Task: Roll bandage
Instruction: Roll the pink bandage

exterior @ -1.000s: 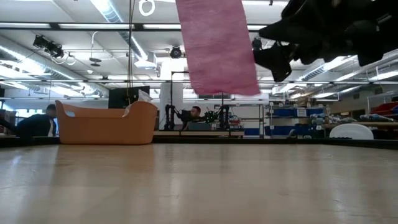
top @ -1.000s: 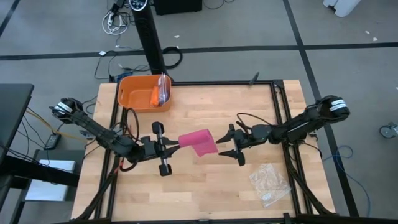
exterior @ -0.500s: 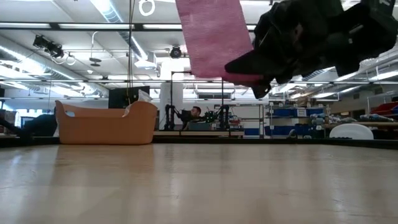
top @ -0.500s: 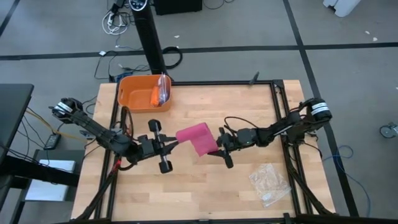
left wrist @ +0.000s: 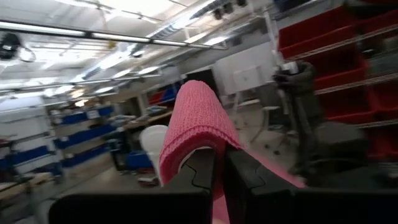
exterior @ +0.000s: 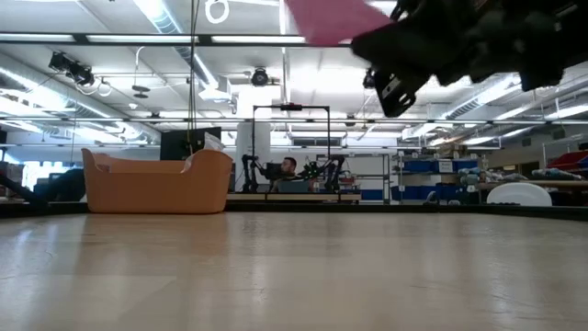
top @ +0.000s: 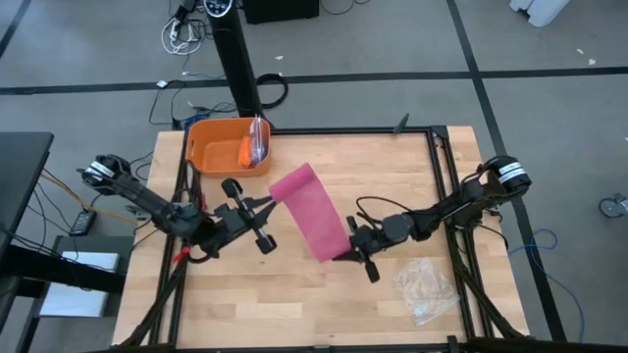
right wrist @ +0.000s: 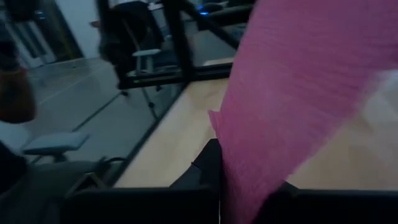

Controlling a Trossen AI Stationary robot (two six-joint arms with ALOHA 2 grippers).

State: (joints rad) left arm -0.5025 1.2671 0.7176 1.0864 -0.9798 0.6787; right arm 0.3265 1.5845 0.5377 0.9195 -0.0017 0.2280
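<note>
Bandage (top: pixel 309 211) stretches as a flat magenta band in the air above the wooden counter (top: pixel 294 304), slanting between both arms. Left gripper (top: pixel 267 207) has its jaws clamped on the upper end, near the orange tub (top: pixel 211 147). Right gripper (top: pixel 345 253) has its jaws closed on the lower end, near a clear plastic bag (top: pixel 424 287).

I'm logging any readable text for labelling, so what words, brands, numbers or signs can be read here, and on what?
None can be read. The bandage, the orange tub and the clear plastic bag show no print. The shelves and bins in the room behind the table are too far and blurred to read.
</note>
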